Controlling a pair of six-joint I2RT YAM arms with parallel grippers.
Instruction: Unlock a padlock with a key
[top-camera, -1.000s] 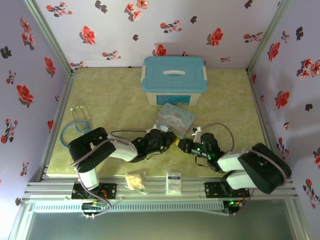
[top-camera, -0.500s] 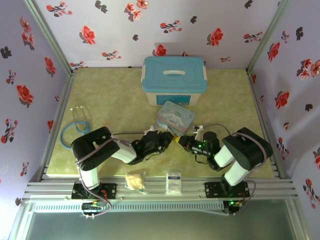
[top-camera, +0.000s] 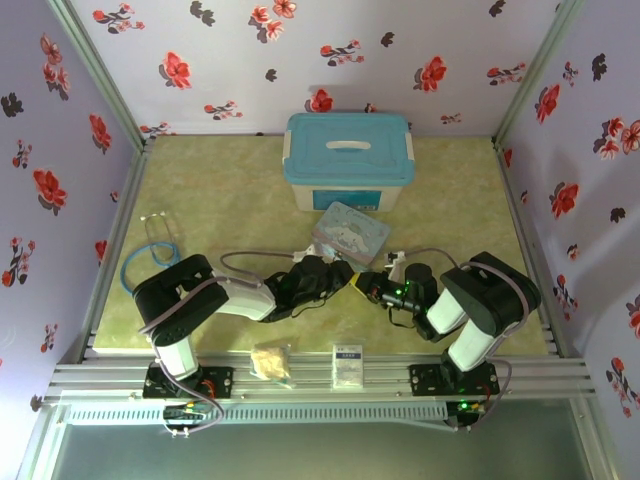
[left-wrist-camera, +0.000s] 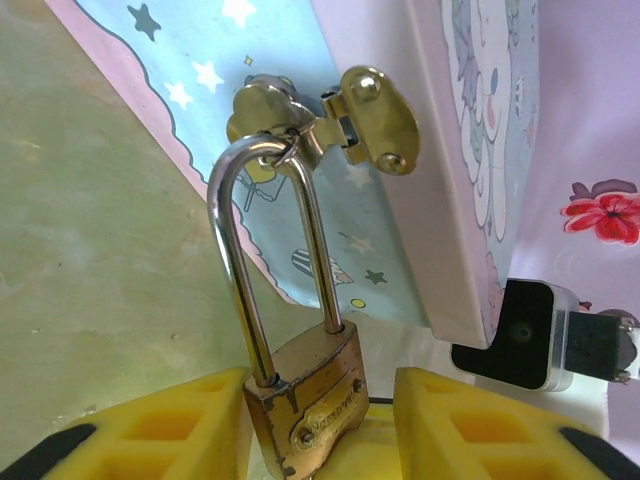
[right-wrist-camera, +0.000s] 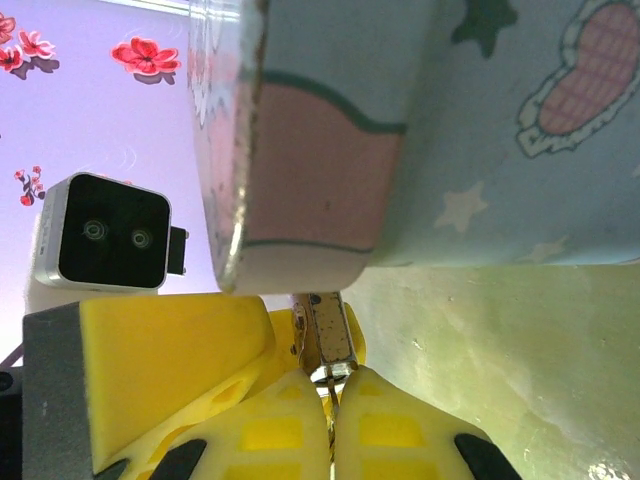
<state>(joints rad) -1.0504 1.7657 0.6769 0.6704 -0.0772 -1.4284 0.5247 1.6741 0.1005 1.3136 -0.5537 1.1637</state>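
A small brass padlock (left-wrist-camera: 312, 400) hangs by its silver shackle (left-wrist-camera: 238, 250) from the hasp (left-wrist-camera: 366, 115) of the blue cartoon tin (left-wrist-camera: 290, 90). My left gripper (left-wrist-camera: 318, 388) is open around the lock body: the left pad is close against it and the right pad stands off with a gap. In the right wrist view the padlock's underside (right-wrist-camera: 326, 335) faces my right gripper (right-wrist-camera: 332, 388). That gripper is shut on the thin dark key (right-wrist-camera: 333, 400), whose tip meets the lock's bottom. Both grippers meet in front of the tin (top-camera: 350, 233) in the top view.
A large teal-lidded box (top-camera: 348, 160) stands behind the tin. A blue cord with a stethoscope-like piece (top-camera: 150, 250) lies at the left. A small bag (top-camera: 271, 360) and a white card (top-camera: 347, 365) rest on the front rail.
My left gripper's jaws have spread away from the padlock body. The right arm's elbow swung in toward the middle a second ago and has since held still, its grip on the key unchanged.
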